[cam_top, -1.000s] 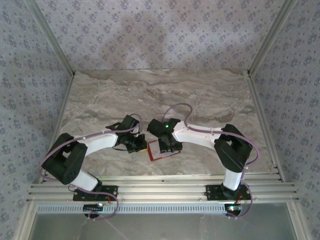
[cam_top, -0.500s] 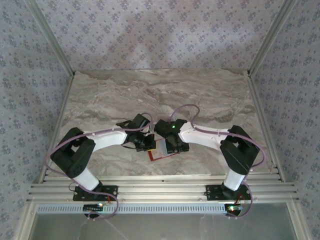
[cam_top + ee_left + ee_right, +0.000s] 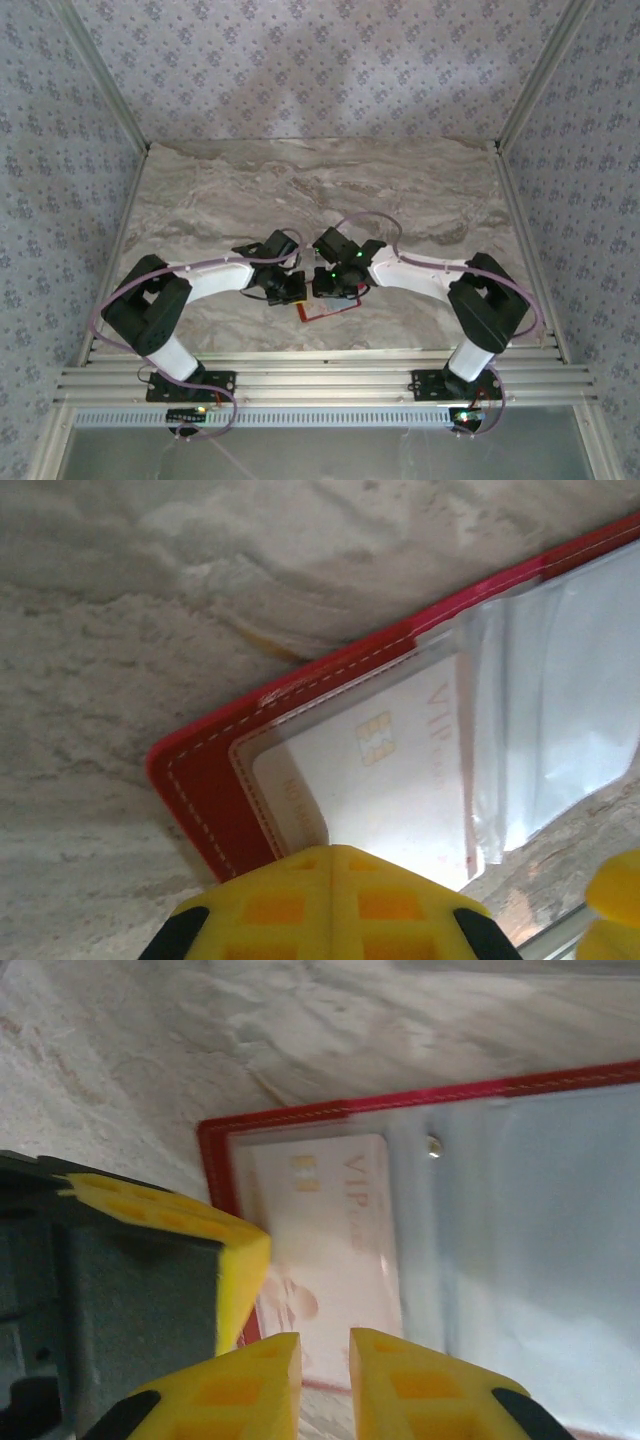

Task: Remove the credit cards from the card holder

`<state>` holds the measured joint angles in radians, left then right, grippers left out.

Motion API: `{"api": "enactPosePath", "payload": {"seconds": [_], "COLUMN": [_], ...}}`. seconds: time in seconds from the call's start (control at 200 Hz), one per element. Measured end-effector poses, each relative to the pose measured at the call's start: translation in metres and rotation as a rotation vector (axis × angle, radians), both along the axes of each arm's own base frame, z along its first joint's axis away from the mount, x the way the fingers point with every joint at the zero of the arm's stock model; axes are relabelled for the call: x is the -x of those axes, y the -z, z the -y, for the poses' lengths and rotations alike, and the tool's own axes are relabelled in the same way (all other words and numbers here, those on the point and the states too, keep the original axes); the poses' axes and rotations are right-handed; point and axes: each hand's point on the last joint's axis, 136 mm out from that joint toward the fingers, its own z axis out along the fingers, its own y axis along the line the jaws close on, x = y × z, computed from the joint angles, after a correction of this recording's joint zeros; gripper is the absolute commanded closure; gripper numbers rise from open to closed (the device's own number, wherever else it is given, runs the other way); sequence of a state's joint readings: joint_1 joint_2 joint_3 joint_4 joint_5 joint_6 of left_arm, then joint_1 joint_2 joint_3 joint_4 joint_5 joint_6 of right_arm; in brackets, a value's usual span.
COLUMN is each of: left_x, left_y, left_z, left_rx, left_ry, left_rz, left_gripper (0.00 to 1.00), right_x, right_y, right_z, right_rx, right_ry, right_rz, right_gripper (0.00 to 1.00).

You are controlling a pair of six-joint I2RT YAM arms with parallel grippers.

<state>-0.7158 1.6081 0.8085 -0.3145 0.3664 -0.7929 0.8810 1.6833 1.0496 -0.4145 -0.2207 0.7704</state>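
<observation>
The card holder [image 3: 332, 312] lies open on the marble table, a red wallet [image 3: 200, 790] with white stitching and clear inner sleeves [image 3: 530, 1250]. One pale credit card [image 3: 390, 780], marked VIP with a gold chip, sits inside the left sleeve [image 3: 330, 1240]. My left gripper [image 3: 332, 865] is shut, its yellow tips pressed together over the wallet's left edge at the card's corner. My right gripper [image 3: 325, 1355] hovers right beside it [image 3: 328, 283] over the card's lower end. Its jaws stand a narrow gap apart with nothing between them. The left gripper [image 3: 290, 290] hides part of the wallet from above.
The marble table [image 3: 250, 190] stretches away behind the wallet. Patterned walls and metal frame posts [image 3: 525, 90] close in three sides. A ribbed metal rail [image 3: 320, 380] runs along the near edge by the arm bases.
Both grippers have closed in over the wallet. The left arm moved slightly right, the right gripper moved slightly left; about as much of the wallet is covered as before.
</observation>
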Motion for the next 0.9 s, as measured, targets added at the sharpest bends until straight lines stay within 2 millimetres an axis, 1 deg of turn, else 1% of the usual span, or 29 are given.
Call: {"api": "enactPosePath", "payload": {"seconds": [0.13,0.305,0.46,0.675,0.9], "left_x": [0.000,0.000,0.000,-0.001,0.000], "left_y": [0.000,0.001,0.001,0.001,0.001], "left_z": [0.000,-0.001,0.000,0.000,-0.001], "left_rx": [-0.001,-0.003,-0.002,-0.002,-0.004], "left_ry": [0.006,0.010,0.014,0.020,0.020], "left_rz": [0.004,0.009,0.012,0.016,0.014], "left_gripper": [0.96,0.96,0.97,0.97,0.97], "right_x": [0.001,-0.001,-0.003,-0.007,-0.009], "right_y": [0.015,0.027,0.030,0.031,0.031], "right_z": [-0.010,-0.008,-0.003,0.005,0.009], "right_rx": [-0.019,-0.008,0.019,0.040,0.046], "right_ry": [-0.018,-0.012,0.000,0.019,0.026], "right_rz": [-0.036,-0.060,-0.054,-0.054,-0.051], "right_gripper": [0.84,0.84,0.81,0.79,0.79]}}
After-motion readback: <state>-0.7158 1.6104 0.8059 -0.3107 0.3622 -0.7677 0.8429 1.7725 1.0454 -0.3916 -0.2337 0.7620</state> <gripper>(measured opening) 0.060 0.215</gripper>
